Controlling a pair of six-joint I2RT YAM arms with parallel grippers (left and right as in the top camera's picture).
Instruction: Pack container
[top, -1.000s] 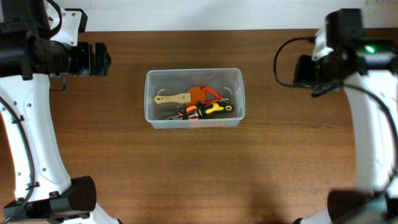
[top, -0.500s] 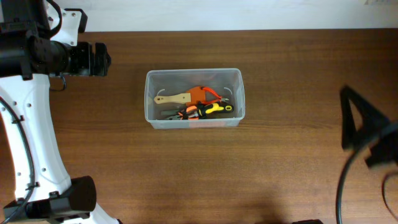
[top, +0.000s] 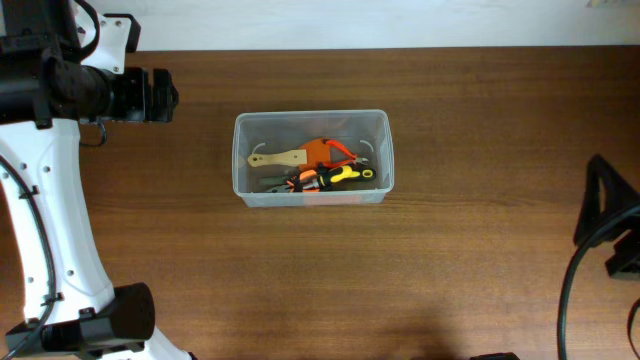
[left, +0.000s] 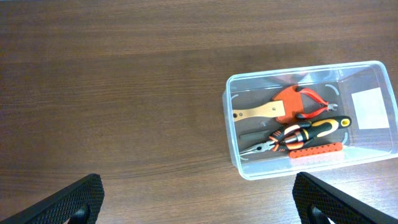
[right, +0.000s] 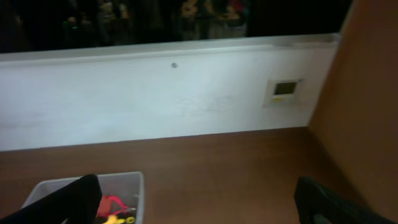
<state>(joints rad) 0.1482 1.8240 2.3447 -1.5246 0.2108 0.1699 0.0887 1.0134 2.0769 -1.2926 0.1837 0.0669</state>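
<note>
One container (top: 312, 116) is sitting on the table (top: 450, 280), and everything else is best placed from it. It is a clear plastic bin with rounded corners, lying long side across.

Inside it I am counting four tools, spread from the far long wall to the near one and overlapping. One wooden-handled tool (left: 256, 112) with an orange head is lying toward the container's left end. One small pair of red-handled cutters (left: 316, 106) is resting against that orange head. One pair of black-and-yellow pliers (left: 323, 126) is lying just beneath them, and one orange strip (left: 316, 150) is running along the near wall. One white label (left: 367, 108) is showing at the container's right end.

Two arms are working here. The left hand (left: 199, 205) is hanging well off to the container's left, fingers spread wide and holding nothing. The right hand (right: 193, 205) is far out to the container's right, also spread wide and empty, seeing only one corner of the container.
</note>
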